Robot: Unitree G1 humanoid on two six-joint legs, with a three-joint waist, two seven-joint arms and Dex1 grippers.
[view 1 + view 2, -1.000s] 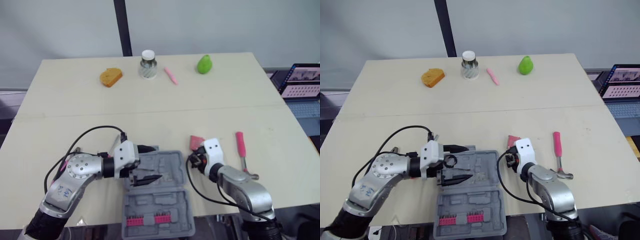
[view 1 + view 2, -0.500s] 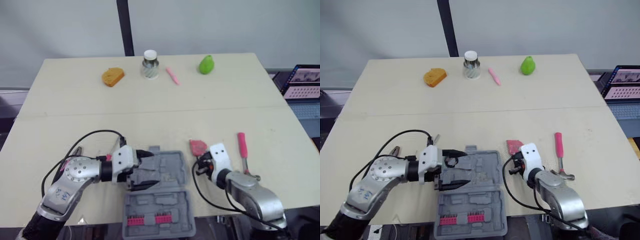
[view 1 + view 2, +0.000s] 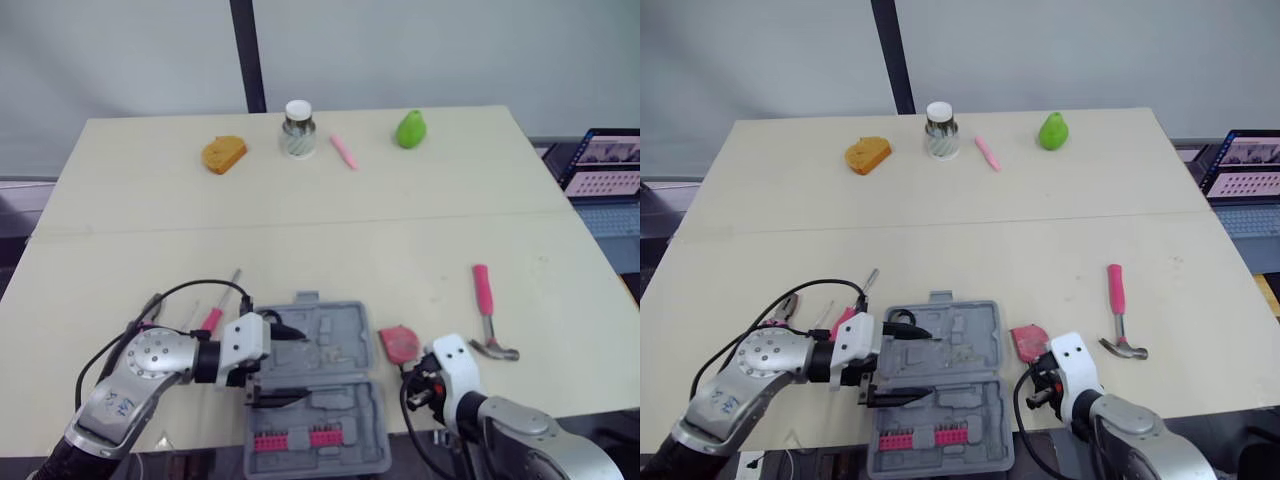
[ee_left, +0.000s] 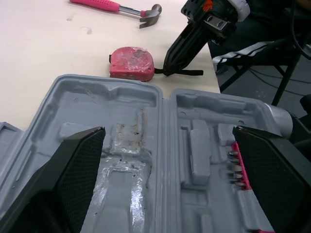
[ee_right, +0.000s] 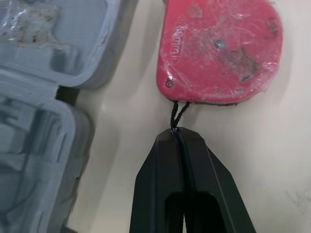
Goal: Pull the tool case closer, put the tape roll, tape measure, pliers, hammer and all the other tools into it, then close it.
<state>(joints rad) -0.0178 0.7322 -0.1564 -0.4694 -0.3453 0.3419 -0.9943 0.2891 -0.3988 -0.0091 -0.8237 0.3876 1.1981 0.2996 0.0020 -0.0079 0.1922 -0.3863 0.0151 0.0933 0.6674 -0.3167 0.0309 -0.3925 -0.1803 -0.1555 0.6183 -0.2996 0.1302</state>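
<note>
Tool case point(image 3: 335, 325) open at the table's point(image 3: 300, 220) near edge, 1 tool packed: my right gripper point(image 5: 176, 132) pinches the tape measure point(image 5: 218, 48) by its cord point(image 5: 176, 114), my left gripper point(image 4: 167, 131) gapes wide; hammer point(image 3: 487, 310) awaits.

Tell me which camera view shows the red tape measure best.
The right wrist view: the tape measure lies close, its red face visible, with its cord pinched in the shut right gripper. The left wrist view shows it from the side, beside the tool case. The eye views show it small, right of the case.
</note>
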